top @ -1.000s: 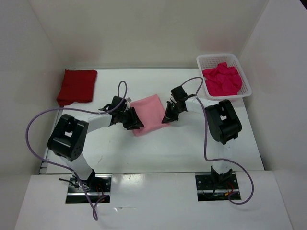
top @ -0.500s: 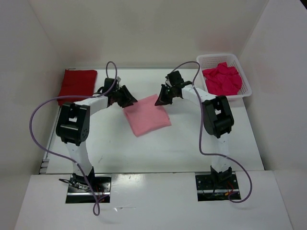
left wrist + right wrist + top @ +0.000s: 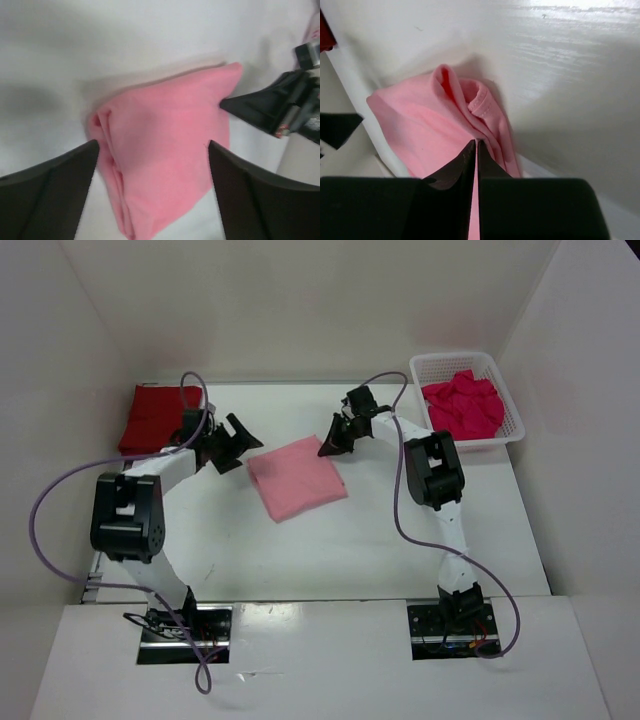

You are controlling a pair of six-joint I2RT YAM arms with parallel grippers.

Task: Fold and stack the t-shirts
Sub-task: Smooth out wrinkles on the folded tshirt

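We see the light pink t-shirt (image 3: pixel 296 478) mid-desk, folded nearly square and turned, one corner pointing at the far edge. Just off its left corner is the left gripper (image 3: pixel 152 144), spread wide and empty. The right gripper (image 3: pixel 475 142) is closed at the far corner, and we cannot tell whether it is pinching cloth. The folded dark red t-shirt (image 3: pixel 158 418) lies in the far-left corner. In the far-right corner a white basket (image 3: pixel 452 361) holds the crumpled crimson t-shirt (image 3: pixel 463 408).

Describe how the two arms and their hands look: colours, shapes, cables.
Both arms are built alike: the left arm and right arm have white links joined by bulky black joint housings. A purple cable loops loosely along each. The left hand and right hand are black, with two tapering, wedge-shaped fingers. No markings are legible.
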